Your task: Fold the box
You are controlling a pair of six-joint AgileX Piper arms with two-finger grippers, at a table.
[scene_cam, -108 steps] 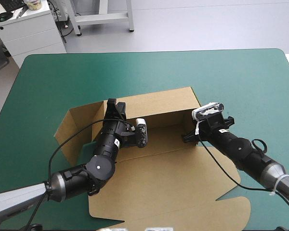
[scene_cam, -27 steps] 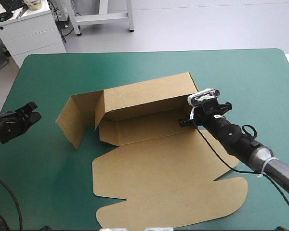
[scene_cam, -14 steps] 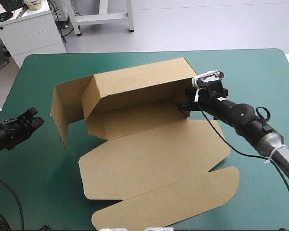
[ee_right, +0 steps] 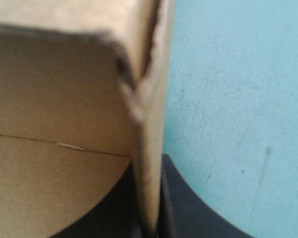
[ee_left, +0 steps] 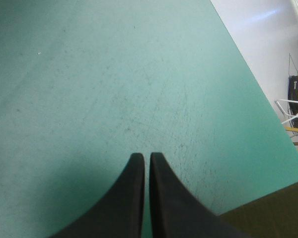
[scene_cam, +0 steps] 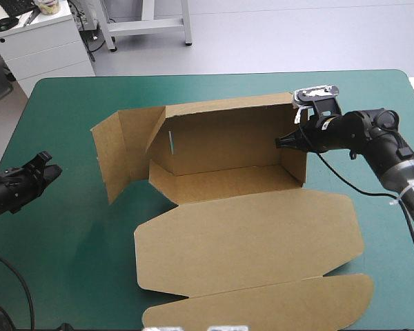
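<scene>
The brown box point(scene_cam: 228, 138) stands on the teal-green cover with its back wall and right end wall raised. Its lid point(scene_cam: 248, 234) lies flat toward the table's front. A side flap point(scene_cam: 121, 155) juts out at the left end. My right gripper point(scene_cam: 286, 142) is shut on the top of the right end wall; in the right wrist view the brown board point(ee_right: 149, 124) runs between its black fingers point(ee_right: 188, 203). My left gripper point(scene_cam: 48, 169) hovers near the table's left edge, shut and holding nothing, well apart from the box. Its fingers point(ee_left: 134, 198) meet over bare cover.
The lid's rounded front flap point(scene_cam: 262, 307) reaches close to the table's front edge. A corner of brown board point(ee_left: 268, 218) shows beside my left gripper in the left wrist view. The table's far edge point(scene_cam: 214, 74) runs a short way behind the box.
My right gripper has swung the box toward the far right, turning it squarer to the table; the lid slid along with it. The left arm, earlier at the box, stays back at the left edge.
</scene>
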